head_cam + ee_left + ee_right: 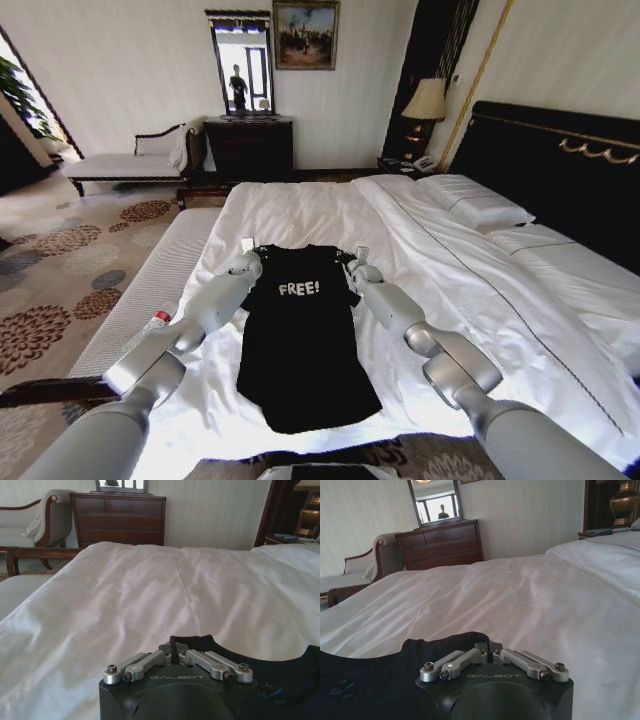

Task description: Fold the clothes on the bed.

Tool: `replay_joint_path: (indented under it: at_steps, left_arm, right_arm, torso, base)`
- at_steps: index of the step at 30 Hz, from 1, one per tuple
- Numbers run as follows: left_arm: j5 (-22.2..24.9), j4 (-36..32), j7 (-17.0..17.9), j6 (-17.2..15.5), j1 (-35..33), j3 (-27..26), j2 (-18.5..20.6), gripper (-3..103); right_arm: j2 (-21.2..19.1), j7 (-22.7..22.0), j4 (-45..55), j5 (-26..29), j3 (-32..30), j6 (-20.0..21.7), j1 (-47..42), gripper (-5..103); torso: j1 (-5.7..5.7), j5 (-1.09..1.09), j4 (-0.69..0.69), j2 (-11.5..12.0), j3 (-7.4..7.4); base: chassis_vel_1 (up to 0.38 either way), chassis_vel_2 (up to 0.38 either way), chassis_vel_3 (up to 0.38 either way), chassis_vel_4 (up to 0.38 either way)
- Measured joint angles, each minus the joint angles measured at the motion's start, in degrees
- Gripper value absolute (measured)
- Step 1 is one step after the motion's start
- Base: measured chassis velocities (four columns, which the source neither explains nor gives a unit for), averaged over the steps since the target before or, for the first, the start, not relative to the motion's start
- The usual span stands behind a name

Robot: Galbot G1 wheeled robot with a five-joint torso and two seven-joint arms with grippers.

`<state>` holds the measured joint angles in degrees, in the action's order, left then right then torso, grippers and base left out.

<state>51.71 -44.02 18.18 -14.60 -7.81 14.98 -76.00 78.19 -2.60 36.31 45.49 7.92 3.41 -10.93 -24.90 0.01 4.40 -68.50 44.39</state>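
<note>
Head view shows white "FREE!" lettering across the chest of the black T-shirt (305, 340), and both wrist views show "GALBOT" embossed on the gripper housings. A dark dresser (249, 146) with a mirror (243, 66) stands by the far wall, a chaise (125, 162) to its left, a lamp (425, 102) beside the tall dark headboard (560, 175). A white-cushioned bench (150, 290) runs along the left of the bed (300, 215). The T-shirt lies flat on the white duvet near the bed's near edge, its long axis running away from the robot, collar at the far end and hem nearest. The left gripper (249, 246) sits at the shirt's far left shoulder, its fingers closed together on the fabric edge (172, 646). The right gripper (358, 255) is at the far right shoulder, likewise pinched closed on the cloth (487, 647).
</note>
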Motion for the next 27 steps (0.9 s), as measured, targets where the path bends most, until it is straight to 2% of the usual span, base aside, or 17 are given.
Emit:
replay_joint_path:
  at_steps: [1, 10, 17, 18, 20, 21, 22, 23, 24, 26, 27]
  left_arm:
    - [-0.48, 2.18, -0.72, 0.18, 1.16, -0.15, -1.5, 1]
    - [-3.06, 11.18, -3.14, 0.98, 3.28, -1.13, -5.59, 1]
    - [-4.5, 12.78, -3.21, 1.11, 2.5, -2.54, -7.13, 0]
    - [-4.62, 13.15, -3.06, 1.1, 2.43, -2.56, -7.32, 4]
    - [-4.77, 13.68, -2.85, 1.03, 2.43, -2.84, -7.64, 4]
    - [-5.1, 14.39, -2.68, 0.74, 2.45, -3.67, -8.12, 10]
    - [-5.12, 14.49, -2.68, 0.64, 2.46, -3.82, -8.19, 10]
    - [-5.1, 15.15, -2.6, -0.37, 2.52, -4.88, -8.6, 20]
    - [-5.94, 16.3, -2.62, -0.57, 2.55, -5.73, -9.16, 26]
    - [-6.91, 17.13, -2.69, -0.57, 2.54, -6.39, -9.55, 26]
    - [-8.1, 18.09, -2.81, -0.55, 2.53, -7.3, -10.02, 31]
  right_arm:
    - [0.09, -0.17, -0.58, -0.14, -0.02, -0.26, 0.41, 1]
    - [2.26, 0.03, -6.1, -2.53, -0.32, -1.44, 2.34, 1]
    - [2.91, 0.08, -7.87, -4.12, -1.23, -1.8, 1.99, 1]
    - [3.0, 0.12, -8.15, -4.3, -1.24, -1.8, 1.88, 1]
    - [3.13, 0.22, -8.3, -4.38, -1.28, -1.78, 1.81, -3]
    - [3.26, 0.41, -8.32, -4.47, -1.35, -1.61, 1.67, -3]
    - [3.27, 0.45, -8.32, -4.48, -1.35, -1.57, 1.65, 2]
    - [3.18, 0.78, -7.98, -4.57, -0.96, -1.23, 1.21, 7]
    - [2.93, 1.04, -7.4, -4.75, -0.25, -1.08, 0.81, 13]
    - [2.78, 1.17, -7.12, -4.86, 0.06, -1.08, 0.64, 13]
    - [2.64, 1.24, -6.79, -5.02, 0.43, -1.07, 0.41, 18]
  torso:
    - [0.01, 0.0, 0.0, 0.0, -0.01]
    - [0.01, 0.0, -0.09, 0.0, 0.0]
    - [0.01, -0.01, -0.02, 0.0, -0.01]
    - [0.01, 0.0, -0.03, 0.0, -0.01]
    - [0.01, -0.01, -0.04, -0.01, -0.01]
    - [0.01, -0.01, -0.06, 0.0, -0.01]
    - [0.01, -0.01, -0.06, -0.01, -0.01]
    - [0.01, -0.01, -0.06, 0.0, -0.01]
    - [0.01, 0.0, -0.07, -0.01, -0.01]
    - [0.01, 0.0, -0.06, -0.01, -0.01]
    - [0.01, -0.02, -0.04, 0.0, -0.01]
  base:
    - [0.0, 0.0, 0.0, 0.0]
    - [0.0, 0.0, 0.0, 0.0]
    - [0.0, 0.0, 0.0, 0.0]
    - [0.0, 0.0, 0.0, 0.0]
    - [0.0, 0.0, 0.0, 0.0]
    - [0.0, 0.0, 0.0, 0.0]
    - [0.0, 0.0, 0.0, 0.0]
    - [0.0, 0.0, 0.0, 0.0]
    - [0.0, 0.0, 0.0, 0.0]
    - [0.0, 0.0, 0.0, 0.0]
    - [0.0, 0.0, 0.0, 0.0]
